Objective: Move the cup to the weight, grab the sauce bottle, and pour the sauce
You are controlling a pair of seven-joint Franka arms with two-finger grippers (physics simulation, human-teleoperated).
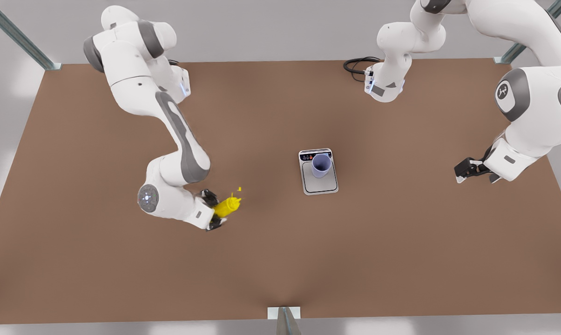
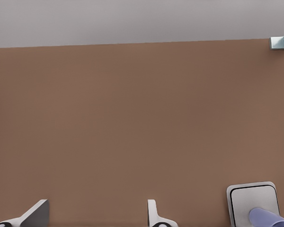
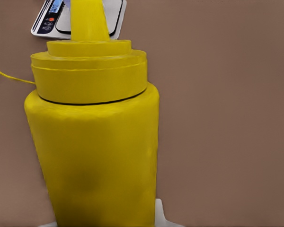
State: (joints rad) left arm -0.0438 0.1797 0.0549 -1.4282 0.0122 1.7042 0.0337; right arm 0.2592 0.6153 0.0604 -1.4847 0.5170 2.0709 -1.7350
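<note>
A: Right gripper (image 1: pixel 216 210)?

B: Front view's left side, low over the table (image 1: pixel 280 260), clamped on the sauce bottle (image 1: pixel 227 206). Bottle tilted, nozzle aimed toward the front view's right, roughly at the weight (image 1: pixel 318 171). In the right wrist view the bottle (image 3: pixel 92 142) is close up, its cap and nozzle toward the weight (image 3: pixel 118 16) farther off.

A: Any sauce?

B: Small yellow specks (image 1: pixel 239 189) in the air just beside the nozzle tip. A thin yellow thread (image 3: pixel 9 75) shows beside the cap in the right wrist view. Well apart from the cup (image 1: pixel 321 165), none seen in it.

A: Left gripper (image 1: pixel 464 171)?

B: Front view's right side, above the table, well apart from the weight. Fingers spread, nothing between them. In the left wrist view, two pale fingertips (image 2: pixel 154 213) are spaced apart over bare table (image 2: pixel 132 118). That arm waits.

A: Cup?

B: Upright on the weight's plate, toward the display strip end. The left wrist view catches a weight corner (image 2: pixel 253 198) with the cup (image 2: pixel 267 218) on it.

A: Weight position?

B: Near the table's middle, between the two grippers, nearer the right one.

A: Else?

B: Black cable (image 1: pixel 358 64) looped by the far arm base.
</note>
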